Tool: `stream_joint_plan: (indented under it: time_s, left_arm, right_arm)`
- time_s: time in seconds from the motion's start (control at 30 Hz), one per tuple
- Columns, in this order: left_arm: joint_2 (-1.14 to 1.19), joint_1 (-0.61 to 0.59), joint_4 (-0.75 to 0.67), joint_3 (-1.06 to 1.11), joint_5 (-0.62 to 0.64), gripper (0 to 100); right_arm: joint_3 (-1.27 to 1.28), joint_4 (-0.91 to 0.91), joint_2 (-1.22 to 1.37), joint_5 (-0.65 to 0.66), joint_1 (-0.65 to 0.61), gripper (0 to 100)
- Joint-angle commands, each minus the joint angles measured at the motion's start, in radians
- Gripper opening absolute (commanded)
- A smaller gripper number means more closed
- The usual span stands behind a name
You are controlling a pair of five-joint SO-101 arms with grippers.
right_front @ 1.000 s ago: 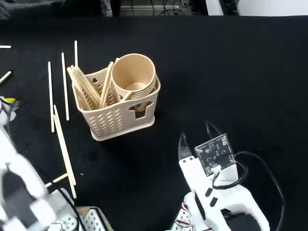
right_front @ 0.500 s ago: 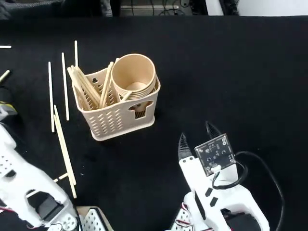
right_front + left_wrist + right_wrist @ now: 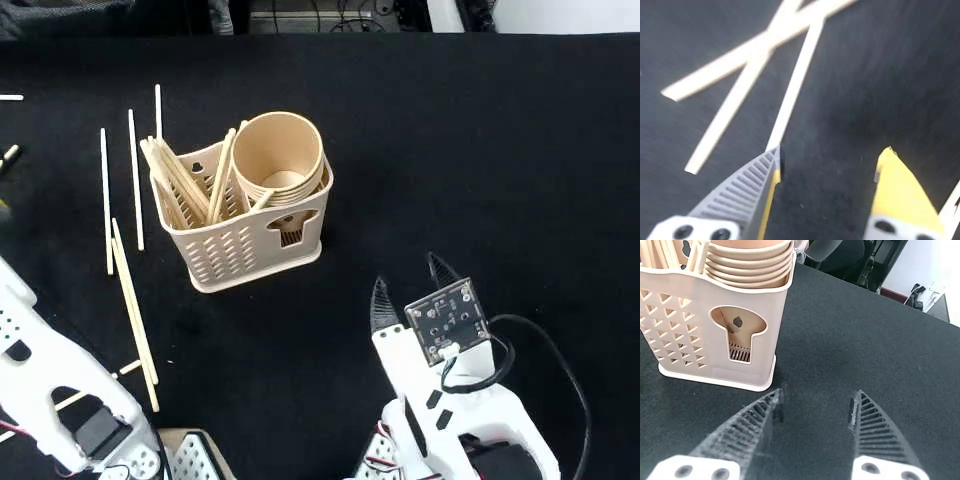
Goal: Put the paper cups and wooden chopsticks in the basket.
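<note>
A beige slotted basket [image 3: 240,250] stands left of the table's middle. Stacked paper cups [image 3: 279,152] fill one compartment and several wooden chopsticks [image 3: 178,183] lean in the other. Loose chopsticks [image 3: 132,305] lie on the black cloth to its left. My left gripper [image 3: 832,156] is open low over three crossed chopsticks [image 3: 765,45], and one of them runs up to the grey fingertip. My right gripper [image 3: 410,285] is open and empty in front of the basket [image 3: 690,325], a short way off its handle-hole wall; the cups [image 3: 750,262] rise above that wall.
The left arm's white body [image 3: 50,390] lies over the front left corner. More single chopsticks [image 3: 105,200] lie at the far left, near the table's edge. Black cloth stretches bare to the right of the basket.
The left arm has swung back toward the front left corner, and its yellow tip has gone from the left edge. The right arm, basket and cups have not moved.
</note>
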Motion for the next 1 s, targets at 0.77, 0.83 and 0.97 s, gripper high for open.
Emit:
stream_joint_plan:
  time_s: [0.77, 0.83, 0.97]
  left_arm:
    - [0.305, 0.013, 0.044, -0.302, -0.203, 3]
    - [0.272, -0.004, 0.048, -0.257, -0.163, 3]
    - [0.095, -0.025, 0.048, 0.099, -0.187, 3]
  right_arm:
    - [0.002, -0.020, -0.064, -0.002, 0.011, 22.6]
    - [0.002, -0.021, -0.064, -0.002, 0.011, 22.6]
    - [0.002, -0.021, -0.064, -0.002, -0.015, 22.6]
